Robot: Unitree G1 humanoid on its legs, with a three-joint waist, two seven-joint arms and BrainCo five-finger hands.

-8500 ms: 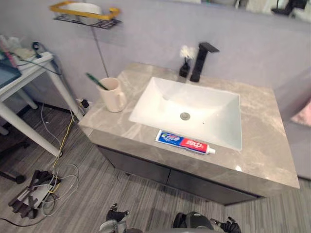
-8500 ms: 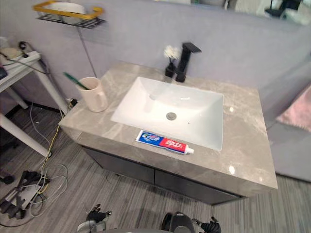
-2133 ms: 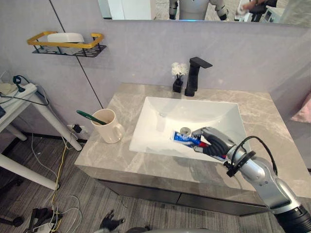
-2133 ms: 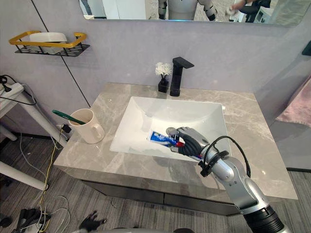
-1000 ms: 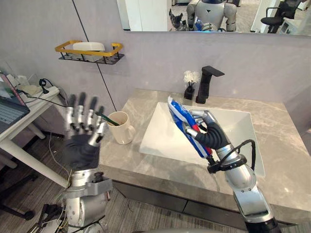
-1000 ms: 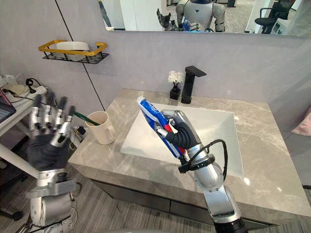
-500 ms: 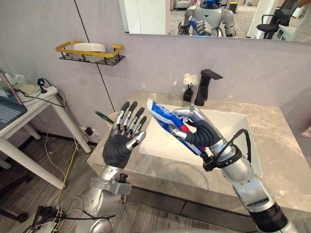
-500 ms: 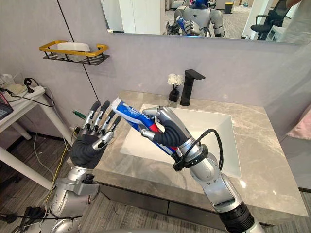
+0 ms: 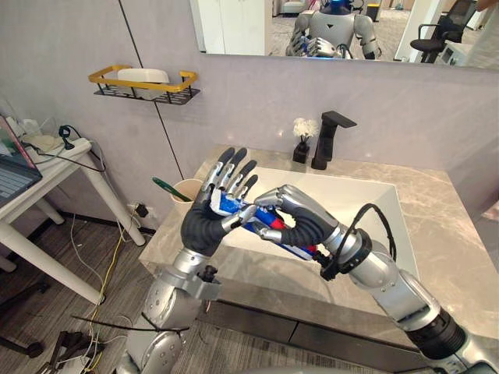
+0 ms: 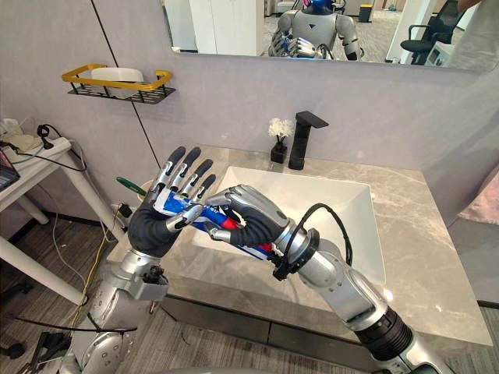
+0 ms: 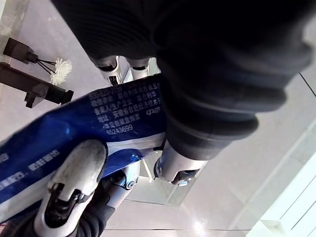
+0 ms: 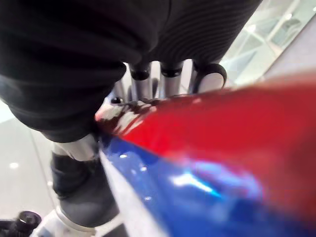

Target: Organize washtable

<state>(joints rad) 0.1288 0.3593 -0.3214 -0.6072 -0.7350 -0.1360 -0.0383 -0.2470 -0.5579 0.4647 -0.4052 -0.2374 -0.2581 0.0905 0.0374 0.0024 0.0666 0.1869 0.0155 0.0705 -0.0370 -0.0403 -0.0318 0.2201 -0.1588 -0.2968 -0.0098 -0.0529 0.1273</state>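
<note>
Above the front of the washtable (image 9: 440, 222), the toothpaste tube (image 9: 231, 206) is being passed from one hand to the other.

Over the left rim of the white sink (image 9: 362, 195), the right hand (image 9: 300, 220) is clenched round the red stretch of the tube and holds it clear of the counter. The tube's blue end lies against the left hand (image 9: 201, 230), whose fingers stand straight while the thumb rests across the tube, so it is not closed on it. The pass probably serves reach, since the mug (image 9: 185, 190) holding the green toothbrush (image 9: 167, 186) stands on the counter's left corner, nearer the left arm.
</note>
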